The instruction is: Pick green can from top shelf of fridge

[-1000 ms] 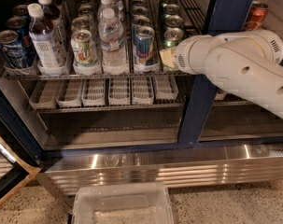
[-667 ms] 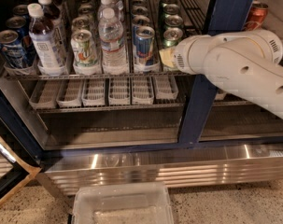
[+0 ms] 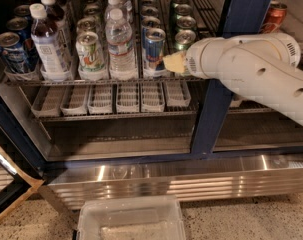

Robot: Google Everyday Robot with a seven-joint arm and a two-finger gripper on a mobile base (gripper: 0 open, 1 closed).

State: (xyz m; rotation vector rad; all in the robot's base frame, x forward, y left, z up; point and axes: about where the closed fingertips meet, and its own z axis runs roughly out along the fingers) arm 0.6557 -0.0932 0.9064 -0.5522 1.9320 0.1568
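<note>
The step in hand looks like the approach to the grasp. The robot's white arm enters from the right of the frame, crosses in front of the dark blue centre post of the fridge, and ends in the claw, whose pale yellow tip sits at the front edge of the top shelf, a little right of centre. Whether the claw is released or clenched cannot be told, since only that pale tip shows past the wrist and nothing can be seen held in it. The green can stands upright at the head of its lane on the top shelf, just above and behind the claw tip, with more green cans lined up behind it toward the top of the frame. Whether the claw touches it cannot be told. Just left of it stands a blue-and-silver can, then a water bottle, and further left a white can with green-and-orange print. As a judgement, the can is not yet lifted. The next move calls for the claw to rise slightly and settle around the green can's sides without nudging the blue-and-silver can, then close and draw the can straight out toward the camera, clear of the centre post.
</note>
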